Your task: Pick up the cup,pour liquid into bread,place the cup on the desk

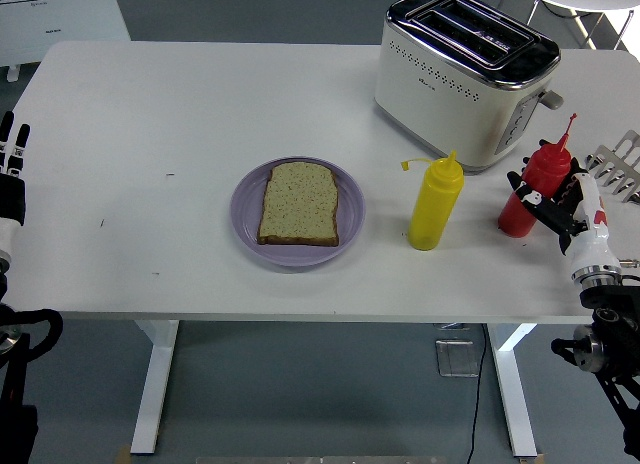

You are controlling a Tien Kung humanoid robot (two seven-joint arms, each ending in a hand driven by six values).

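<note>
No cup shows; a red squeeze bottle (pixel 541 172) stands at the table's right, leaning a little right with its nozzle up. My right hand (pixel 545 206) comes in from the lower right with its black fingers (pixel 527 197) curled round the bottle's middle and upper body. A yellow squeeze bottle (pixel 435 206) stands upright just left of it, untouched. One slice of bread (pixel 299 203) lies on a purple plate (pixel 245 229) at the table's middle. My left hand (pixel 12 164) rests at the left edge, fingers straight and holding nothing.
A white and chrome toaster (pixel 460 74) sits behind the two bottles at the back right. A metal rack (pixel 622 162) pokes in at the right edge, close behind my right hand. The white table (pixel 150 134) is bare on its left half.
</note>
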